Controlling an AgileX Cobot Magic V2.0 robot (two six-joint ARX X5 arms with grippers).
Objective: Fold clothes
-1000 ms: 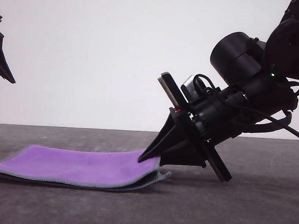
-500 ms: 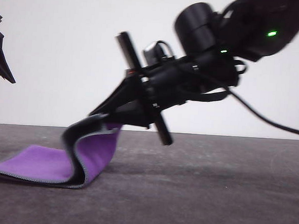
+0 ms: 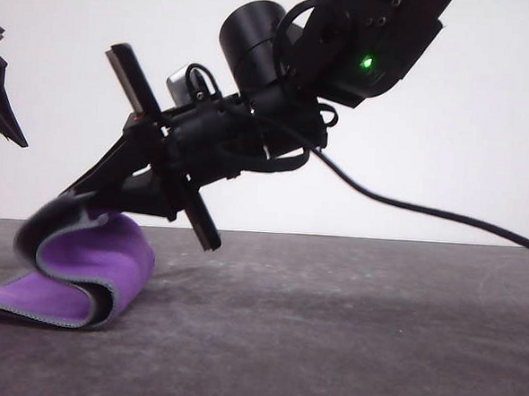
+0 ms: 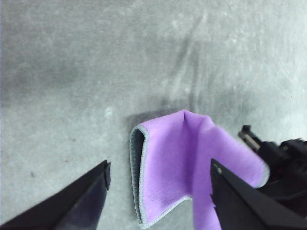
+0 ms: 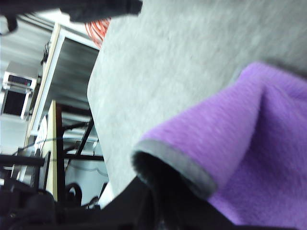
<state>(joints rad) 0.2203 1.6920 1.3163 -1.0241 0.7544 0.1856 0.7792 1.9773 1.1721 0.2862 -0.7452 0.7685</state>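
The right gripper (image 3: 78,189), closed on the right edge of the cloth (image 3: 85,268), now sits up off the table and far over to the left, where a second ago it was down at the table right of centre. The cloth, flat with its purple face up a second ago, now curls back over itself in an S, its dark grey face showing along the lifted edge, and its footprint on the table is much shorter
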